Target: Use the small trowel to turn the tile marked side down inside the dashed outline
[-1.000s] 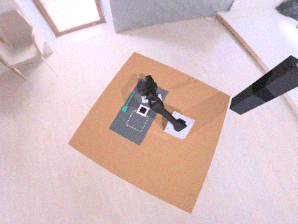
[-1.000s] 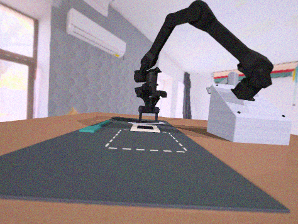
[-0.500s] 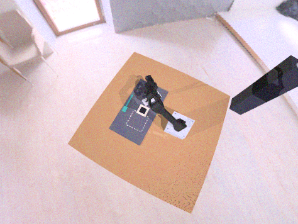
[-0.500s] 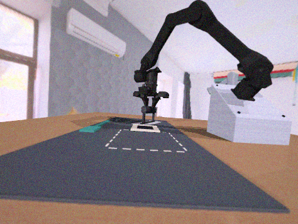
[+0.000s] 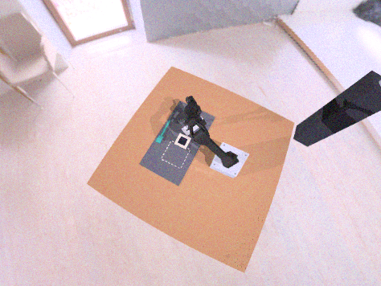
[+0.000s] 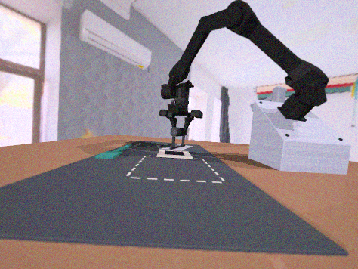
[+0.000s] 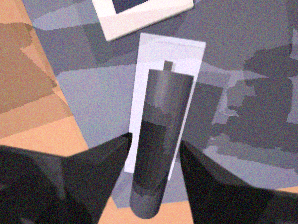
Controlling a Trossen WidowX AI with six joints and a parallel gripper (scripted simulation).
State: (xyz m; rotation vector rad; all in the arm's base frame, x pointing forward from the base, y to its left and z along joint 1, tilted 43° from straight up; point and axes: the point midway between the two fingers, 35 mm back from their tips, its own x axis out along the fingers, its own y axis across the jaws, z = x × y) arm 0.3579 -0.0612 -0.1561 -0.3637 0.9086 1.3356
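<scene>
My gripper is slightly open around the dark handle of the small trowel, with a narrow gap on each side in the wrist view. The trowel's pale flat blade is low over or on the mat; exact contact cannot be told. The tile lies flat beyond the blade's front end, light with a dark square on its upper face. It sits beside one edge of the dashed outline, seemingly outside it.
A teal tool lies along the mat's far edge from the arm base. The pale base block stands on the wooden table beside the mat. The arm reaches over the mat from it.
</scene>
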